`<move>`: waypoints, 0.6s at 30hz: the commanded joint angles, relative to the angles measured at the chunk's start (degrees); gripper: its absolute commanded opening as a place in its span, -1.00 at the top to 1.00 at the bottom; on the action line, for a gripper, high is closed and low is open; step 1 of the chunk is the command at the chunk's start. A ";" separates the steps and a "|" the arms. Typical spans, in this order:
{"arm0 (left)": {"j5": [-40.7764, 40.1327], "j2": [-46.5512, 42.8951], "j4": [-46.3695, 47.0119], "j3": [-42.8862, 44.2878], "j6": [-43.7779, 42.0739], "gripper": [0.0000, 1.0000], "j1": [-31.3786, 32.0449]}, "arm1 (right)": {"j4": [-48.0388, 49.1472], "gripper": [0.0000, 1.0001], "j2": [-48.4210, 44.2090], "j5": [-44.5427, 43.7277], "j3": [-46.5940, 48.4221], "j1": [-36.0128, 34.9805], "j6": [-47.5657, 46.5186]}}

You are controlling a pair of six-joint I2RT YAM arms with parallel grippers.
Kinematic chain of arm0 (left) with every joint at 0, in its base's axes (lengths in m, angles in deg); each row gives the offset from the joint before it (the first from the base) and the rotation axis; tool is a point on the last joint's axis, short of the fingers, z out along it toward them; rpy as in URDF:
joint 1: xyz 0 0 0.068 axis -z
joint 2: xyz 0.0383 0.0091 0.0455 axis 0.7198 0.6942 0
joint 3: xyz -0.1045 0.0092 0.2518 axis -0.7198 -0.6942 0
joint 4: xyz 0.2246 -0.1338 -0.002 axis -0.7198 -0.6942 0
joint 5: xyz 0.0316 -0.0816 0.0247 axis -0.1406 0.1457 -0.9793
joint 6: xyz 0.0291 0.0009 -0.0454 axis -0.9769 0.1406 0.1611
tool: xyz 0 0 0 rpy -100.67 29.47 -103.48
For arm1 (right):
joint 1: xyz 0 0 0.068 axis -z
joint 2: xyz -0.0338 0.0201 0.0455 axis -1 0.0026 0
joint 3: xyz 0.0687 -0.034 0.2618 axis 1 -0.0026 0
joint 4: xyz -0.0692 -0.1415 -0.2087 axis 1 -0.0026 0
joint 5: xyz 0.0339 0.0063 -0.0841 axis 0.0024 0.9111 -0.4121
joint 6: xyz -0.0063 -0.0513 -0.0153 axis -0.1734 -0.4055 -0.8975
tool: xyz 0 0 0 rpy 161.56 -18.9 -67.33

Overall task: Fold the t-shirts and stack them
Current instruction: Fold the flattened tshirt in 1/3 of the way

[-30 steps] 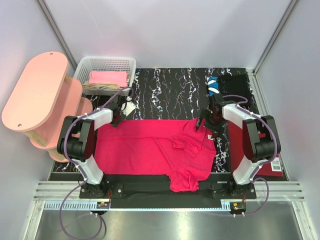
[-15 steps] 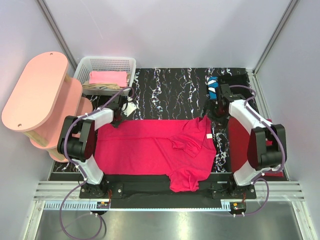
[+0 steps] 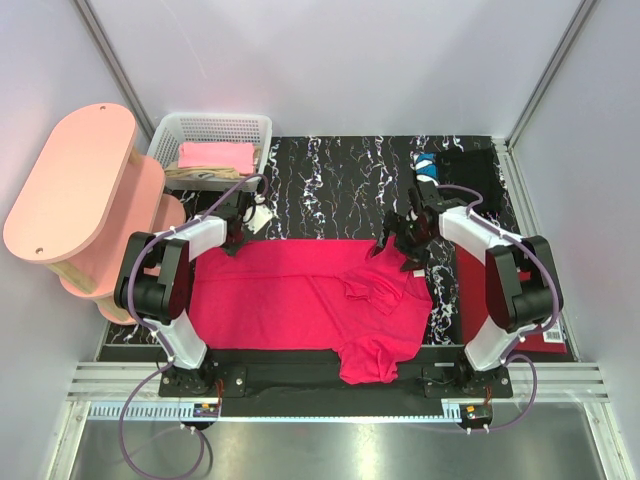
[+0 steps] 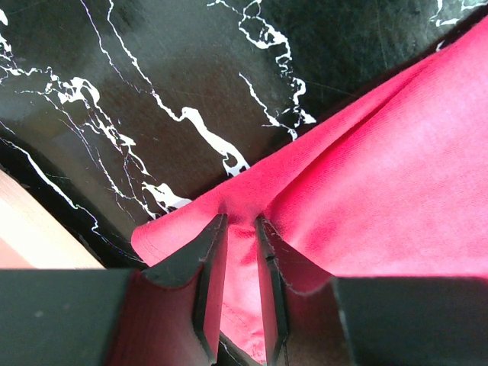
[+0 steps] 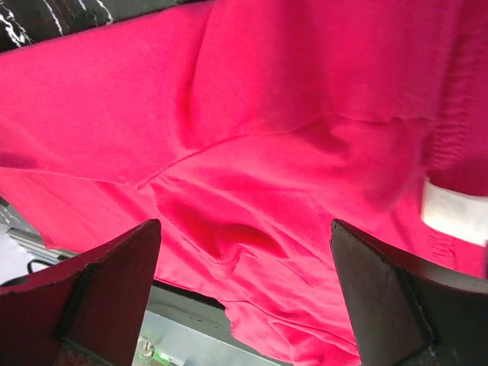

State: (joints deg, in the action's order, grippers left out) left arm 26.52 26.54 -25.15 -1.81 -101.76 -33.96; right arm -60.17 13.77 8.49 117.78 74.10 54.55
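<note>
Lying long-ways left to right, your soft crimson t-shirt [image 3: 300,295], collar rumpled at right, far left corner pinched in your left gripper [image 4: 240,229], right gripper [image 5: 240,236] spread wide above.

— What's on your bench?
— My bench [image 3: 330,180] has a black top veined with white. A crimson t-shirt [image 3: 290,295] lies spread over its near half, rumpled on the right. A black t-shirt [image 3: 465,165] sits in the far right corner.
— Anything else?
— A white basket [image 3: 215,125] stands at the far left corner. A flat dark-red rectangle [image 3: 470,290] lies along the right side.
</note>
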 commanded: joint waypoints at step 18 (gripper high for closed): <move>0.11 -1.88 0.81 -0.17 -1.95 0.48 -1.17 | 0.63 -0.99 4.06 -6.54 -7.02 1.94 -2.45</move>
State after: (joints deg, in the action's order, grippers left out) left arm 26.46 26.54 -25.15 -1.79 -102.38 -34.11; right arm -56.35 17.14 9.15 114.09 74.32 55.12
